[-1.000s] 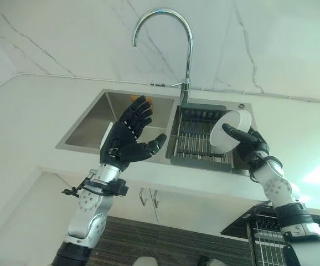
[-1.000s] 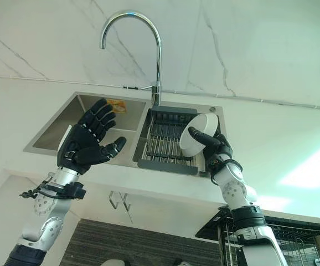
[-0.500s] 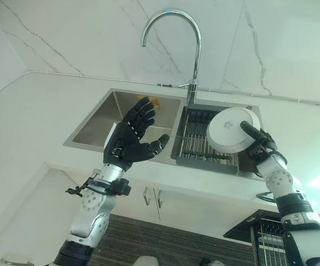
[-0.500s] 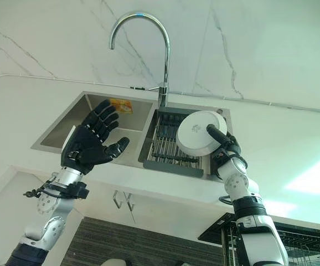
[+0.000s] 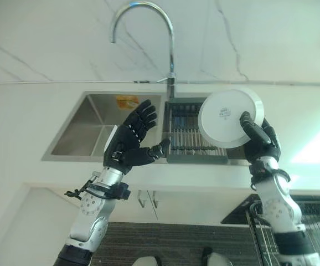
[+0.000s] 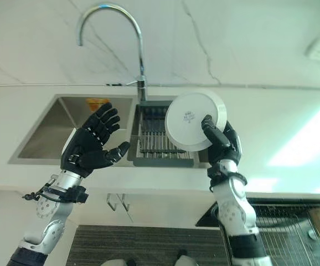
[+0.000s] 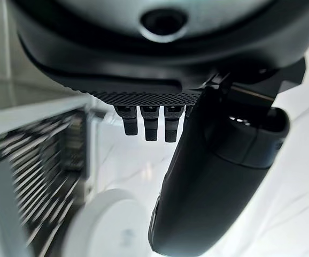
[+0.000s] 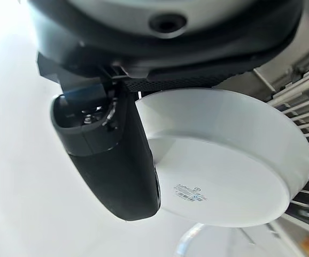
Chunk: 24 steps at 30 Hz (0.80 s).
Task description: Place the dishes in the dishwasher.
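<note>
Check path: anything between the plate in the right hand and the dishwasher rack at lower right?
Nothing visible blocks it. The right hand pinches the white plate above the sink's drying rack. The dishwasher rack sits lower, past the counter edge; the open left hand is off to the other side.

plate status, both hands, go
Right hand shut on plate, held up over the sink rack. Left hand open, empty, over the left basin. Nothing in the way.

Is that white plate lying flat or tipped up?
Tipped up: the right hand grips the white plate by its rim, its underside facing the camera, above the sink rack.
</note>
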Motion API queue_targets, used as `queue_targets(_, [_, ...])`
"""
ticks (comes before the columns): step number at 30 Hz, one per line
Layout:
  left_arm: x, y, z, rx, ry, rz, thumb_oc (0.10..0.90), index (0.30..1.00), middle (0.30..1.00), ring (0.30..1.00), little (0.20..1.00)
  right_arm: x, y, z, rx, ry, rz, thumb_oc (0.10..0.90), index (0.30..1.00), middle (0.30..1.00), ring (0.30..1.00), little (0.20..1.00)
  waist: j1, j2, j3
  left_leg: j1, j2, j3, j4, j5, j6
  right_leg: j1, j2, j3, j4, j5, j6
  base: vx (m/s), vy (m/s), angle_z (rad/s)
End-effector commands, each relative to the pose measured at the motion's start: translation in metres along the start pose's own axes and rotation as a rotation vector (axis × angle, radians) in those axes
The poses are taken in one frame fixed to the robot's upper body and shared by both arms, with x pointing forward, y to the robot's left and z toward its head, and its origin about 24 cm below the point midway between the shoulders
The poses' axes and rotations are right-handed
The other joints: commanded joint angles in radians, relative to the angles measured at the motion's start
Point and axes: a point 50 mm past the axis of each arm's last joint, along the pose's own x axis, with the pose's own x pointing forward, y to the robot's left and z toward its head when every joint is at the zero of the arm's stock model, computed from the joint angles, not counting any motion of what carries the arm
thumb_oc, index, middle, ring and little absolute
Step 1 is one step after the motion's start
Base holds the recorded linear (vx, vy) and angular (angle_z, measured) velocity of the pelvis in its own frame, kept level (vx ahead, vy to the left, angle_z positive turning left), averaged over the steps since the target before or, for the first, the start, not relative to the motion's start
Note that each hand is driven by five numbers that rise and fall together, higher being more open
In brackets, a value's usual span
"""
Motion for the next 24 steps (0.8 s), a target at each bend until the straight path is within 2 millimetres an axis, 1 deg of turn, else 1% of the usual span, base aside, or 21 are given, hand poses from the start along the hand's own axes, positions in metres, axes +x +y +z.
queue_targets(1, [0.009, -0.027, 0.060, 0.084, -0.320, -0.193, 0.800, 0.900, 0.900, 0.900, 0.900, 0.007, 0.053, 0.078, 0.051, -0.481, 0.305, 0.400, 0.300, 0.300, 0.300, 0.300, 0.020, -0.012, -0.001, 0.007, -0.015, -0.034, -0.016, -0.077, 0.019, -0.009, -0.091, -0.013, -0.004, 0.027, 0.115, -0.19, 0.079, -0.63])
queue_targets(2, [0.008, -0.030, 0.061, 0.099, -0.325, -0.207, 0.800, 0.900, 0.900, 0.900, 0.900, 0.002, 0.061, 0.081, 0.077, -0.506, 0.350, 0.400, 0.300, 0.300, 0.300, 0.300, 0.029, -0.018, 0.013, 0.005, -0.007, 0.012, -0.016, -0.082, 0.013, -0.024, -0.137, -0.099, -0.004, 0.076, 0.136, -0.25, 0.112, -0.79])
queue_targets(3, [0.007, -0.033, 0.062, 0.114, -0.321, -0.226, 0.800, 0.900, 0.900, 0.900, 0.900, -0.001, 0.065, 0.081, 0.130, -0.509, 0.395, 0.400, 0.300, 0.300, 0.300, 0.300, 0.042, -0.023, 0.027, 0.017, 0.006, 0.065, -0.016, -0.090, 0.011, -0.011, -0.176, -0.198, -0.004, 0.127, 0.154, -0.15, 0.085, -1.11])
queue_targets(4, [0.008, -0.037, 0.060, 0.141, -0.284, -0.306, 0.800, 0.900, 0.900, 0.900, 0.900, -0.004, 0.068, 0.079, 0.151, -0.513, 0.421, 0.400, 0.300, 0.300, 0.300, 0.300, 0.049, -0.019, 0.033, 0.032, 0.021, 0.099, -0.016, -0.100, 0.011, 0.012, -0.195, -0.246, -0.004, 0.145, 0.159, -0.08, 0.077, -1.93])
queue_targets(5, [0.008, -0.043, 0.056, 0.198, -0.249, -0.384, 0.800, 0.900, 0.900, 0.900, 0.900, -0.007, 0.067, 0.079, 0.163, -0.518, 0.440, 0.400, 0.300, 0.300, 0.300, 0.300, 0.047, -0.015, 0.033, 0.037, 0.027, 0.117, -0.016, -0.100, 0.017, 0.037, -0.200, -0.257, -0.004, 0.151, 0.156, -0.04, 0.076, -1.97])
queue_targets(6, [0.007, -0.050, 0.051, 0.289, -0.195, -0.475, 0.800, 0.900, 0.900, 0.900, 0.900, -0.010, 0.064, 0.082, 0.181, -0.522, 0.459, 0.400, 0.300, 0.300, 0.300, 0.300, 0.036, -0.004, 0.029, 0.039, 0.030, 0.126, -0.016, -0.096, 0.025, 0.067, -0.190, -0.244, -0.004, 0.147, 0.147, -0.04, 0.075, -1.46])
queue_targets(7, [0.006, -0.054, 0.049, 0.295, -0.166, -0.536, 0.800, 0.900, 0.900, 0.900, 0.900, -0.013, 0.060, 0.085, 0.193, -0.526, 0.465, 0.400, 0.300, 0.300, 0.300, 0.300, 0.023, 0.007, 0.026, 0.037, 0.032, 0.123, -0.016, -0.090, 0.032, 0.089, -0.174, -0.217, -0.004, 0.142, 0.137, -0.04, 0.067, -0.49])
queue_targets(9, [0.007, -0.058, 0.048, 0.220, -0.133, -0.625, 0.800, 0.900, 0.900, 0.900, 0.900, -0.022, 0.056, 0.087, 0.217, -0.543, 0.511, 0.400, 0.300, 0.300, 0.300, 0.300, -0.002, 0.031, 0.013, 0.020, 0.047, 0.111, -0.016, -0.075, 0.044, 0.132, -0.144, -0.162, -0.004, 0.105, 0.100, -0.04, 0.006, -0.01])
queue_targets(10, [0.007, -0.059, 0.046, 0.212, -0.119, -0.652, 0.800, 0.900, 0.900, 0.900, 0.900, -0.025, 0.055, 0.087, 0.214, -0.553, 0.520, 0.400, 0.300, 0.300, 0.300, 0.300, -0.010, 0.034, 0.008, 0.012, 0.054, 0.113, -0.016, -0.072, 0.044, 0.144, -0.135, -0.144, -0.004, 0.079, 0.092, -0.04, -0.056, 0.19])
queue_targets(11, [0.007, -0.059, 0.046, 0.211, -0.109, -0.667, 0.800, 0.900, 0.900, 0.900, 0.900, -0.027, 0.055, 0.087, 0.206, -0.561, 0.516, 0.400, 0.300, 0.300, 0.300, 0.300, -0.014, 0.033, 0.004, 0.008, 0.058, 0.118, -0.016, -0.069, 0.043, 0.153, -0.130, -0.137, -0.004, 0.060, 0.090, -0.06, -0.142, 0.13])
queue_targets(12, [0.005, -0.062, 0.045, 0.203, -0.093, -0.694, 0.800, 0.900, 0.900, 0.900, 0.900, -0.030, 0.055, 0.088, 0.198, -0.570, 0.519, 0.400, 0.300, 0.300, 0.300, 0.300, -0.016, 0.027, -0.008, 0.004, 0.073, 0.145, -0.016, -0.060, 0.033, 0.171, -0.124, -0.143, -0.004, -0.002, 0.090, -0.06, -0.194, 0.00])
queue_targets(13, [0.005, -0.063, 0.045, 0.184, -0.081, -0.704, 0.800, 0.900, 0.900, 0.900, 0.900, -0.032, 0.056, 0.088, 0.197, -0.574, 0.517, 0.400, 0.300, 0.300, 0.300, 0.300, -0.009, 0.023, -0.016, 0.003, 0.085, 0.165, -0.016, -0.056, 0.022, 0.170, -0.133, -0.164, -0.004, -0.019, 0.096, -0.04, -0.249, -0.10])
queue_targets(14, [0.004, -0.063, 0.044, 0.170, -0.074, -0.710, 0.800, 0.900, 0.900, 0.900, 0.900, -0.034, 0.055, 0.088, 0.191, -0.584, 0.509, 0.400, 0.300, 0.300, 0.300, 0.300, -0.006, 0.023, -0.022, 0.007, 0.096, 0.178, -0.016, -0.053, 0.012, 0.166, -0.140, -0.173, -0.004, -0.031, 0.104, 0.00, -0.178, -0.17])
queue_targets(16, [0.004, -0.065, 0.044, 0.148, -0.068, -0.717, 0.800, 0.900, 0.900, 0.900, 0.900, -0.035, 0.053, 0.089, 0.196, -0.596, 0.501, 0.400, 0.300, 0.300, 0.300, 0.300, -0.005, 0.024, -0.026, 0.012, 0.109, 0.188, -0.016, -0.051, 0.002, 0.163, -0.139, -0.174, -0.004, -0.043, 0.108, 0.02, -0.173, -0.48])
queue_targets(19, [0.002, -0.068, 0.038, 0.070, -0.027, -0.741, 0.800, 0.900, 0.900, 0.900, 0.900, -0.037, 0.048, 0.094, 0.178, -0.643, 0.442, 0.400, 0.300, 0.300, 0.300, 0.300, -0.020, 0.025, -0.040, 0.029, 0.135, 0.200, -0.016, -0.051, -0.017, 0.157, -0.119, -0.167, -0.004, -0.067, 0.111, 0.06, -0.231, -0.35])
queue_targets(22, [-0.004, -0.077, 0.027, -0.017, 0.031, -0.768, 0.800, 0.900, 0.900, 0.900, 0.900, -0.038, 0.043, 0.098, 0.155, -0.672, 0.399, 0.400, 0.300, 0.300, 0.300, 0.300, -0.040, 0.026, -0.048, 0.046, 0.148, 0.204, -0.016, -0.052, -0.024, 0.155, -0.093, -0.150, -0.004, -0.089, 0.102, 0.07, -0.188, -0.21])
queue_targets(24, [-0.010, -0.085, 0.012, -0.042, 0.111, -0.782, 0.800, 0.900, 0.900, 0.900, 0.900, -0.039, 0.041, 0.101, 0.114, -0.713, 0.368, 0.400, 0.300, 0.300, 0.300, 0.300, -0.062, 0.028, -0.050, 0.053, 0.162, 0.217, -0.016, -0.049, -0.030, 0.148, -0.074, -0.138, -0.004, -0.104, 0.097, 0.04, -0.171, -0.15])
